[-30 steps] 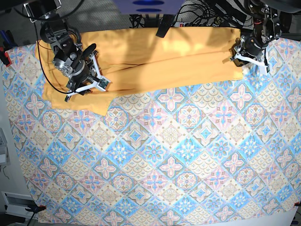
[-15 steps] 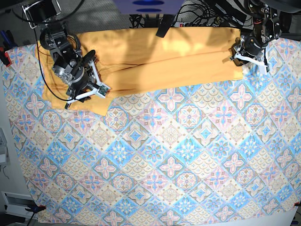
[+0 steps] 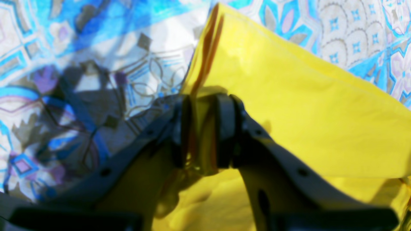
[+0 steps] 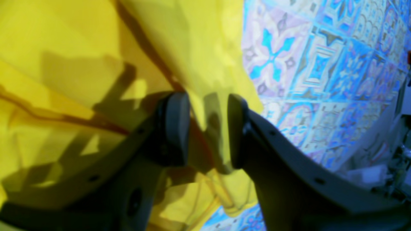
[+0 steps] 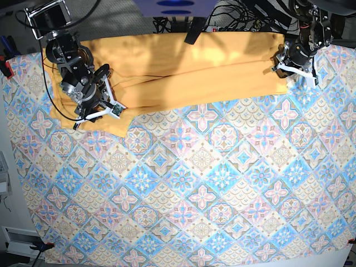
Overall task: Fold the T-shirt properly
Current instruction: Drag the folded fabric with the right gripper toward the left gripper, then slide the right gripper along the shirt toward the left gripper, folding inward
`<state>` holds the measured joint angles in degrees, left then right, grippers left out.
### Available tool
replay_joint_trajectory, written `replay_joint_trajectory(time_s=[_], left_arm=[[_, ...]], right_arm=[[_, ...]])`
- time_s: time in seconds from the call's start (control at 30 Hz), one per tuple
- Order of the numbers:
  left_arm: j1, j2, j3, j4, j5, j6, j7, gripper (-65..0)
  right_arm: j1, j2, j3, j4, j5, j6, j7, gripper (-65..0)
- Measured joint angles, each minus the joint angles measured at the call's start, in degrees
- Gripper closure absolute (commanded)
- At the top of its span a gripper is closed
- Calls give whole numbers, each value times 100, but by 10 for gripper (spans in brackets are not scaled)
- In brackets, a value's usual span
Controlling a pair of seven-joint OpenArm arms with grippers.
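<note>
Blue-and-pink tile-patterned cloth [image 5: 211,183] spreads below a long yellow-orange fabric T-shirt [image 5: 178,83], folded into a band.

The base view looks down from high up, and it sees the most. It takes in both arms, with the left arm [image 5: 303,41] on its right side and the right arm [image 5: 72,69] on its left side, and lots of the patterned cloth [image 5: 194,194]. The left wrist view sits on the left arm and looks down at the shirt [image 3: 289,106] from very near, past the tips of its own gripper. The right wrist view does the same from the right arm, also very near. The base view shares one end of the shirt with the left wrist view and the other end with the right wrist view.
</note>
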<state>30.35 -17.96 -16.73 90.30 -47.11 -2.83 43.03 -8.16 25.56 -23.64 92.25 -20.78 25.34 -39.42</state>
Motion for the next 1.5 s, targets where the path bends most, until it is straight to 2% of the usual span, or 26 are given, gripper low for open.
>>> replay_joint_trajectory(time_s=[0.27,0.5,0.73,1.0,1.2,1.37,1.5], left_arm=[[0,2,0,0,2,2,2,-141],[0,2,0,0,2,2,0,-141],[0,2,0,0,0,0,4,-141],[0,4,0,0,2,0,2,-141],[2,4,2,0,0,0,-2,-141],[0,-15,0,0,2,2,-20,-141],[0,-13,0,0,0,0,-20,-141]], right_arm=[[160,-11,-4,-240,15,-9,28,-130],[164,-15,2,-240,13,-2,13,0],[-236,13,68,577,0,-4,-24,0],[-1016,17,592,1163,0,-4,-20,0],[-1475,17,907,1211,7,9,4,0],[-1681,221,944,1405,17,15,37,0],[-1674,223,883,1360,-2,11,4,-2]])
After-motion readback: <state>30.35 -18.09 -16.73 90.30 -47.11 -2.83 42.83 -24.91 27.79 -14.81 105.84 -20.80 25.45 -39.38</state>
